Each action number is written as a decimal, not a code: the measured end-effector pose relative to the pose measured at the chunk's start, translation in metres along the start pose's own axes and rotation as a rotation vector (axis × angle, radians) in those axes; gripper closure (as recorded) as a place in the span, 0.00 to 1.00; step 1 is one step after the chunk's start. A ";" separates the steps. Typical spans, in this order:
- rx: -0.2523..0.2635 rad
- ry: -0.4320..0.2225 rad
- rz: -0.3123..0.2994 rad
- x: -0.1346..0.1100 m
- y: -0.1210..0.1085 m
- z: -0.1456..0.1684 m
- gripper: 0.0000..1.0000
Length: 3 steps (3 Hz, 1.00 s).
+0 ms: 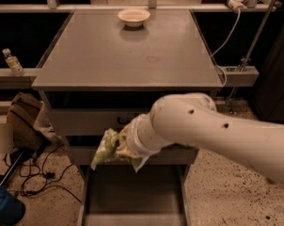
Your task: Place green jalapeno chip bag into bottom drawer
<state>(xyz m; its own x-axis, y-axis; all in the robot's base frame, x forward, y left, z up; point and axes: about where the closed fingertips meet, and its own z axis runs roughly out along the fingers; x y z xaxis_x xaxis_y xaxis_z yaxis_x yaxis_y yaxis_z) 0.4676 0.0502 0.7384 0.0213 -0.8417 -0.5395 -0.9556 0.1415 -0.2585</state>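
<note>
The green jalapeno chip bag [106,148] is a crinkled green and white foil bag held at the end of my white arm, in front of the cabinet's middle drawer front. My gripper [125,147] is mostly hidden behind the arm's wrist and the bag, and it holds the bag above the bottom drawer. The bottom drawer [132,199] is pulled out toward the camera, a wide grey tray with thin side walls, directly below the bag. Its inside looks bare.
A white bowl [133,16] stands at the back of the grey cabinet top [132,55]. The two upper drawers [85,121] are shut. A water bottle [12,61] stands on a ledge at left. A brown bag [24,121], cables and a blue object [5,206] lie on the floor at left.
</note>
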 end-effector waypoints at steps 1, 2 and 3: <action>0.055 -0.042 0.019 0.023 0.017 0.039 1.00; 0.053 -0.040 0.018 0.024 0.018 0.039 1.00; 0.058 -0.095 0.033 0.023 0.024 0.057 1.00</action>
<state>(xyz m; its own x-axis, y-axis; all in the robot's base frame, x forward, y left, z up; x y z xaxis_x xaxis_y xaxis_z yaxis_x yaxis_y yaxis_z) 0.4616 0.0646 0.6739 0.0206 -0.7831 -0.6216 -0.9377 0.2005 -0.2837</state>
